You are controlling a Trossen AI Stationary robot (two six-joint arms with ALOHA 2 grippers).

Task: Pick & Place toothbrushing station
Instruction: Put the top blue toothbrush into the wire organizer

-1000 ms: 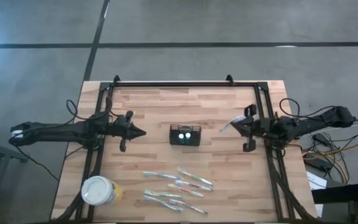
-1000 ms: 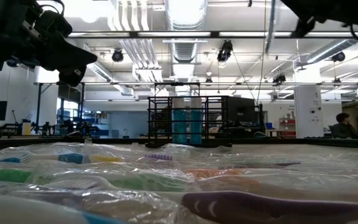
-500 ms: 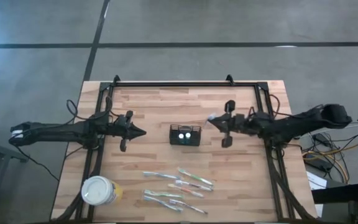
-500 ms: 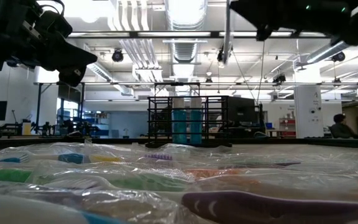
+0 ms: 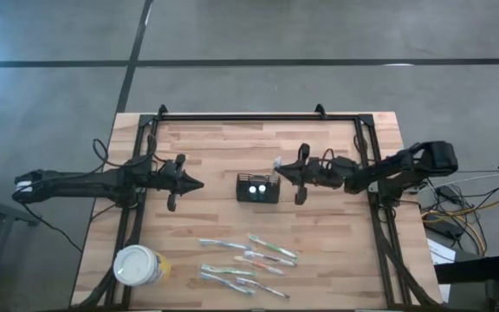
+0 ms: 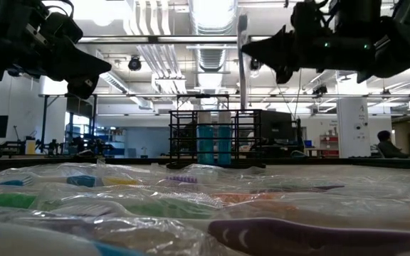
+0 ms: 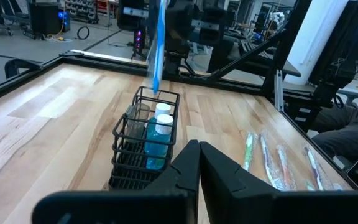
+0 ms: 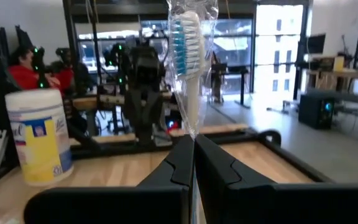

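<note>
The toothbrushing station, a small black mesh caddy (image 5: 258, 187) holding two blue bottles with white caps (image 7: 157, 127), stands on its base at the table's middle. My right gripper (image 5: 281, 171) hovers just right of the caddy and above it, shut on a toothbrush in a clear wrapper (image 8: 188, 59). In the left wrist view the brush (image 7: 156, 50) hangs with its lower end over the caddy's far end. My left gripper (image 5: 196, 183) waits shut and empty, left of the caddy and pointing at it. My right gripper pinches the wrapped toothbrush's handle (image 8: 193, 134) between its two fingers, below the bristled head. The fingers come level from the table's right side and lie across the brush. It stands upright, head up, lifted clear, with its lower end (image 7: 154, 87) above the caddy's rim.
Several more wrapped toothbrushes (image 5: 249, 260) lie near the table's front edge. A round white tub with a yellow label (image 5: 139, 265) stands at the front left. A black frame (image 5: 258, 117) runs along the table's far edge and sides.
My right gripper has travelled from the table's right side toward the caddy, sinking a little, and has carried the toothbrush along. The brush has come upright in the shut fingers and now stands by the caddy's right end.
</note>
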